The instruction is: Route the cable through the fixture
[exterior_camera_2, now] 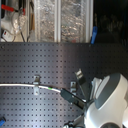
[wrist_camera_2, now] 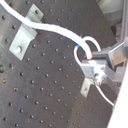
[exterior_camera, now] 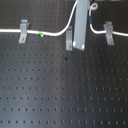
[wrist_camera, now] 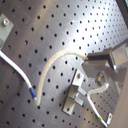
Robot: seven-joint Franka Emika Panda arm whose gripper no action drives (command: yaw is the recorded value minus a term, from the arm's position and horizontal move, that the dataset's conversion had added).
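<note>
The white cable [exterior_camera: 10, 30] runs from the first exterior view's left through the left clip [exterior_camera: 23, 31]. It passes its green band [exterior_camera: 41, 34], climbs to my gripper [wrist_camera: 95, 67], loops, passes its blue band [exterior_camera: 90, 20] and crosses the right clip [exterior_camera: 108, 31]. The gripper is shut on the cable between the two bands. The middle clip [exterior_camera: 69, 40], the fixture beside the gripper [exterior_camera: 79, 44], has no cable in its fork. It also shows in the first wrist view [wrist_camera: 76, 92]. The blue band [wrist_camera_2: 80, 46] sits across the loop from the fingers [wrist_camera_2: 95, 67].
The clips stand on a black perforated board [exterior_camera: 60, 90]. In the second exterior view the arm's white body [exterior_camera_2: 107, 100] fills the lower right, and foil-covered panels [exterior_camera_2: 60, 20] and clutter stand behind the board.
</note>
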